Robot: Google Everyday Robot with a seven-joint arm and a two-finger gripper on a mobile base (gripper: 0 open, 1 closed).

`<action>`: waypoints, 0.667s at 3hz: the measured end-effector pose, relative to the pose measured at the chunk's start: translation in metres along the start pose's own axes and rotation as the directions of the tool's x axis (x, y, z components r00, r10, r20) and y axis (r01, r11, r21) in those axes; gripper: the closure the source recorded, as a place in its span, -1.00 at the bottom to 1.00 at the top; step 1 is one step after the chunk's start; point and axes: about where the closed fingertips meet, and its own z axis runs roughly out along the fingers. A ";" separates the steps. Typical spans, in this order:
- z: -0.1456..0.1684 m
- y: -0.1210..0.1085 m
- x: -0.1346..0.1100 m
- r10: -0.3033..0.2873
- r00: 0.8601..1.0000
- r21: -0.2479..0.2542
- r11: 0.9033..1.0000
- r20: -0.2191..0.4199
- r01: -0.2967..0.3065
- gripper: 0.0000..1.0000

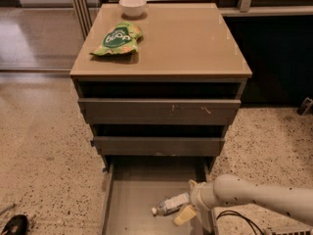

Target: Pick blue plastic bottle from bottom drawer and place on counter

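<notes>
Likely an office or break area: a speckled terrazzo floor, a metal-framed glass partition at the upper left, and a grey drawer cabinet whose tan desk carries a snack bag and a white bowl. The gripper is at the lower right, in the bottom drawer.

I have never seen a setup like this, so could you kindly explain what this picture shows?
The pale tube from the right is the robot's one arm, ending in a gripper. The single camera looks down at a grey drawer cabinet from the front. On the counter sit a green snack bag and a white bowl. The bottom drawer is pulled out; a blue plastic bottle lies on its side in it. The gripper is at the bottle's base end; it is open and does not hold it.
</notes>
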 end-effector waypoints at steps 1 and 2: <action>0.020 -0.004 -0.004 -0.022 0.999 -0.037 0.999 0.038 0.024 -1.00; 0.039 0.000 0.004 -0.026 0.999 -0.090 0.996 0.037 0.029 -1.00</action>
